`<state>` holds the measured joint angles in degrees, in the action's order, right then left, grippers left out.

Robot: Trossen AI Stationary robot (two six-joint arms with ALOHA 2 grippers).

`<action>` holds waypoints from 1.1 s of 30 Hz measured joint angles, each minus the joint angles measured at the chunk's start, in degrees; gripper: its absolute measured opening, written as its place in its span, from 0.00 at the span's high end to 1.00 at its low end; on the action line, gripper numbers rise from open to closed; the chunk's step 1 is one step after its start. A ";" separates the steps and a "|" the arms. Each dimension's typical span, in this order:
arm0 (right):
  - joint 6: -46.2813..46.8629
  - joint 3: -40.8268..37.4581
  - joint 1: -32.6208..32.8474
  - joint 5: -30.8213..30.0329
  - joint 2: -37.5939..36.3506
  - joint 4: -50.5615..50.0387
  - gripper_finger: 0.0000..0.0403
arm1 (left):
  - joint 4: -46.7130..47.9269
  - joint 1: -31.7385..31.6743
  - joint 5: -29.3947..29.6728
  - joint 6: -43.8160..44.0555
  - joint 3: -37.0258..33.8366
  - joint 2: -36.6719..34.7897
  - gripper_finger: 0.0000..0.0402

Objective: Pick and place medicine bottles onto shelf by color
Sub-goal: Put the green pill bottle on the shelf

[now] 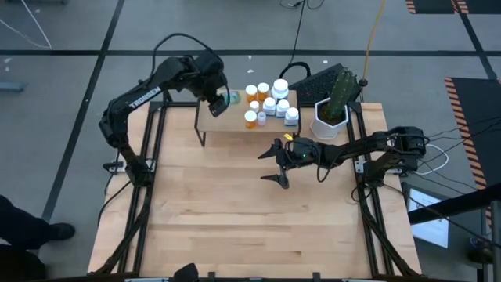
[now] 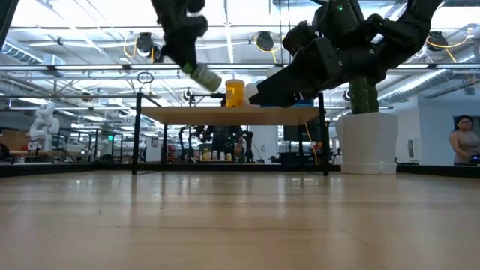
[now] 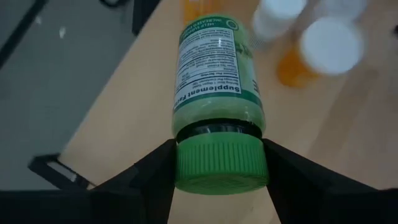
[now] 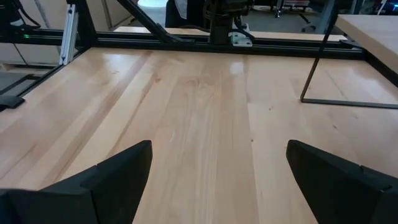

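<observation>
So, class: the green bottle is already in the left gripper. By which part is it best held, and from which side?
By the cap, as now: the left gripper clamps the green bottle across its ribbed green cap, one finger each side. Ribs aid grip, and the body stays free to go onto the shelf.

The tabletop (image 1: 235, 211) in front of the shelf (image 1: 227, 120) lies bare, open to passage. On the shelf, the left half is free board, while a cluster of medicine bottles (image 1: 270, 100) crowds its right half. The left gripper (image 1: 218, 99) with a green bottle (image 1: 229, 98) hangs over that free part. The plant pot (image 1: 329, 121) stands beside the shelf's right end.
</observation>
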<state>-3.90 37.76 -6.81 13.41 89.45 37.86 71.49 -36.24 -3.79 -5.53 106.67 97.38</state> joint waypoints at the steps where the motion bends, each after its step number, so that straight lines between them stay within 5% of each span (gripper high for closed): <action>1: 0.00 0.00 0.00 0.00 0.00 -0.02 0.09 | 0.27 0.17 -0.02 -0.01 1.32 0.03 0.47; 10: -2.94 0.00 2.36 -1.84 0.00 1.43 0.09 | 16.90 1.68 1.01 -0.75 7.34 -0.29 0.47; 21: -18.41 14.06 10.36 -28.28 0.04 -5.29 0.09 | 18.54 15.99 -0.53 0.16 6.88 -0.26 0.47; 33: -16.45 25.14 7.12 -16.32 3.28 -13.77 0.09 | 17.82 31.94 2.36 6.27 6.82 -0.26 0.47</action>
<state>-20.35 62.90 0.31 -2.91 92.73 24.10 89.32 -4.30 -1.44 0.74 113.49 97.12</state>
